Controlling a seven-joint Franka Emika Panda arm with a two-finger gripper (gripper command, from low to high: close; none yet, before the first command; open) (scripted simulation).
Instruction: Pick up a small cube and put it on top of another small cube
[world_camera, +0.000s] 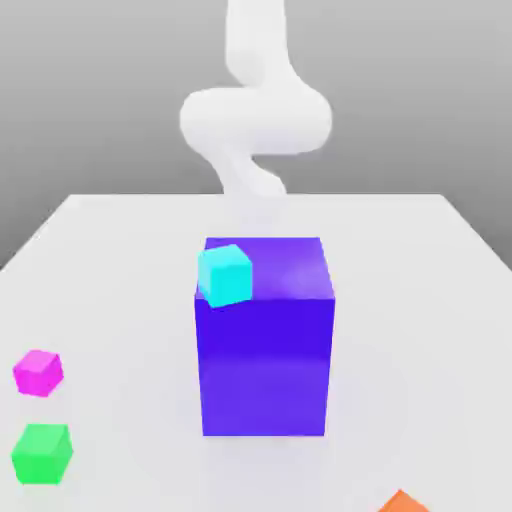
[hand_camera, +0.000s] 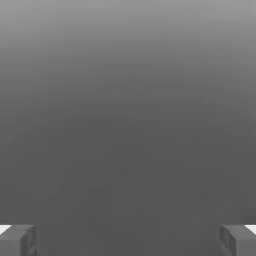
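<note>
The gripper's (hand_camera: 128, 241) jaws are parted, with nothing between them. The small pink cube (world_camera: 38, 373) sits on the white table (world_camera: 420, 330), at the exterior view's left, near the green cube (world_camera: 43, 454).

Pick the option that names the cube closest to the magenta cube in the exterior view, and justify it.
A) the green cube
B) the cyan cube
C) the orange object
A: the green cube lies just below the magenta cube in the exterior view, while the cyan cube is up at the big blue-purple block.
</note>
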